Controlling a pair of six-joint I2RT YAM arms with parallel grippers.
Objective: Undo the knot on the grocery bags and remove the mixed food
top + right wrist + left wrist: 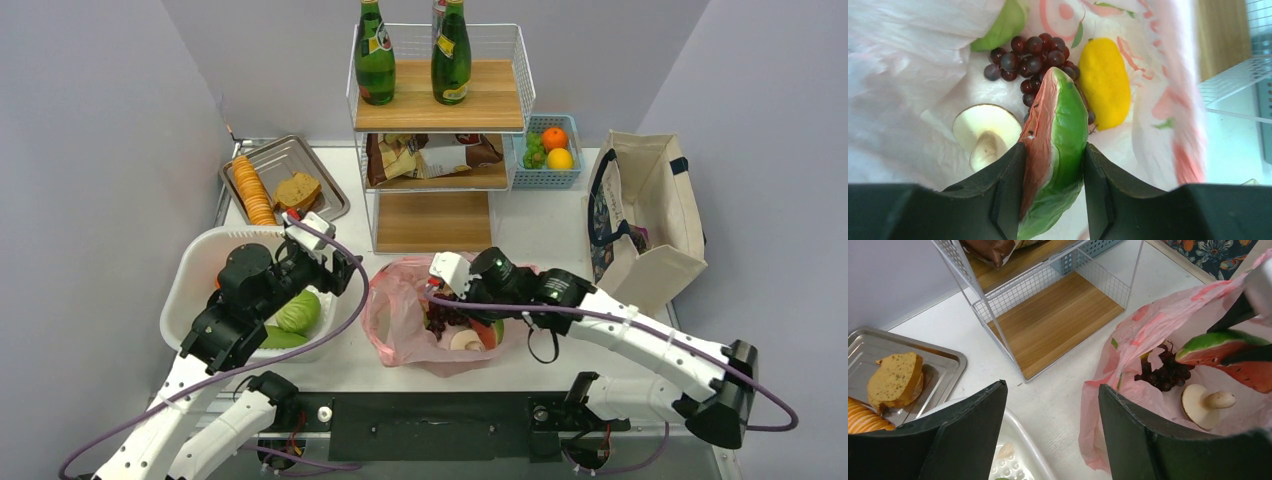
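Fingers (1003, 200) of right gripper (1054, 148) clamp watermelon slice (1058, 125) inside pink bag (908, 60) | left gripper (1050, 390) spread, empty, beside bag | risk: tapered slice squirts free

Crinkly plastic bag (395, 310), steel tray (285, 158) — glossy

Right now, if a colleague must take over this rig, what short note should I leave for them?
Left gripper: open, empty, above the rim of the white tub.
Right gripper: shut on a watermelon slice, inside the pink bag.
Done: the bag is already open; green vegetables lie in the tub.
To do: lift the slice out, then the grapes, mushroom and mango.
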